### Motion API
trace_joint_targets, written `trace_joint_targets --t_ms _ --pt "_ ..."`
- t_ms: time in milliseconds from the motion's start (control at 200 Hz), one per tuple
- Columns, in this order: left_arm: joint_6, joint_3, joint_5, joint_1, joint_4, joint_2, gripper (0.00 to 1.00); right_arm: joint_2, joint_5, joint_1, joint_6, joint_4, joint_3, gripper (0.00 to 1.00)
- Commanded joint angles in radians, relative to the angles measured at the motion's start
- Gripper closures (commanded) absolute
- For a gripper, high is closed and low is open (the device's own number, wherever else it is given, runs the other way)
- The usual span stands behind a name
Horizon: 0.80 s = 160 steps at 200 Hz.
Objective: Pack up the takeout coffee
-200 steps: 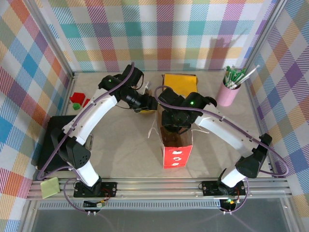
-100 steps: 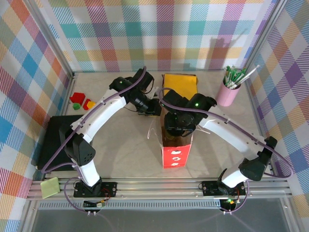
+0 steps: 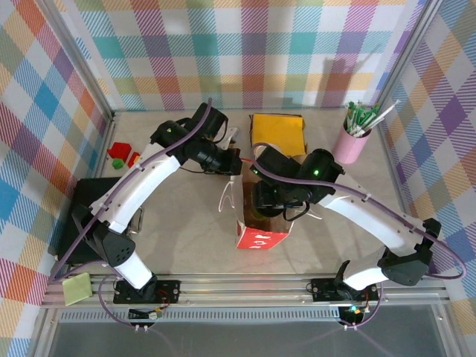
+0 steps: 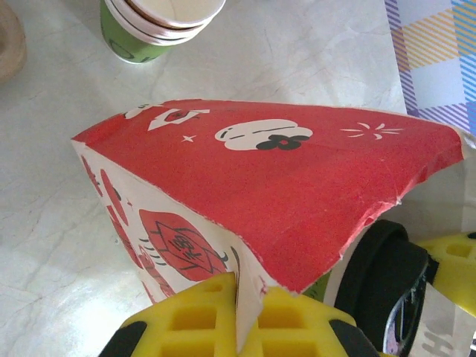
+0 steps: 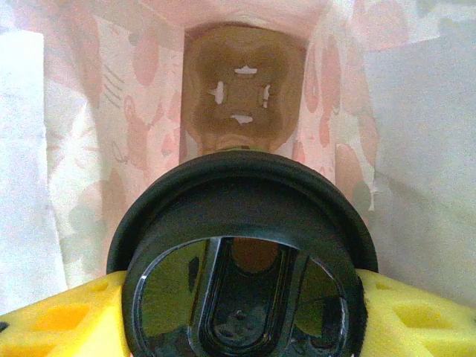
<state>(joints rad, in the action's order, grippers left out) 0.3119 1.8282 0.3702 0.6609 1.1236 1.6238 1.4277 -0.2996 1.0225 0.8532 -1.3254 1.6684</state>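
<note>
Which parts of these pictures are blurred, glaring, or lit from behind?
Right wrist view: light shines through the paper bag walls, so the print looks pale pink; the glossy black lid shows reflections; the bag's bottom is soft. Left wrist view: the left gripper near the lens is slightly blurred, the red print sharp. Top external view: even light, soft shadows on the table.

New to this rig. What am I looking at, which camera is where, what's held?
Two robot arms are bolted to the near edge of a table. One picture looks down from overhead; the other two come from a camera on each wrist. The left claw pinches the rim of a red paper bag. The right claw grips the lidded takeout coffee inside the bag's open top. Also on the table: a stack of cups, a pink holder of sticks, and small coloured blocks.
</note>
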Motion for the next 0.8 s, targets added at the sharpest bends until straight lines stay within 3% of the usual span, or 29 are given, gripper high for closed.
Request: trace_joint_targets --t_ms 0,545,795 --pt "-0.039 -0.020 -0.011 0.012 0.022 -0.031 1.00 -0.003 -0.038 0.013 -0.001 0.011 0.009 0.46" --pt "-0.088 -0.072 -0.037 0.022 0.082 -0.037 1.00 0.071 -0.101 0.013 -0.049 0.083 0.042 0.45" --pt "-0.053 -0.096 -0.028 -0.009 0.006 0.001 1.00 0.125 -0.007 -0.023 -0.076 0.149 0.041 0.45"
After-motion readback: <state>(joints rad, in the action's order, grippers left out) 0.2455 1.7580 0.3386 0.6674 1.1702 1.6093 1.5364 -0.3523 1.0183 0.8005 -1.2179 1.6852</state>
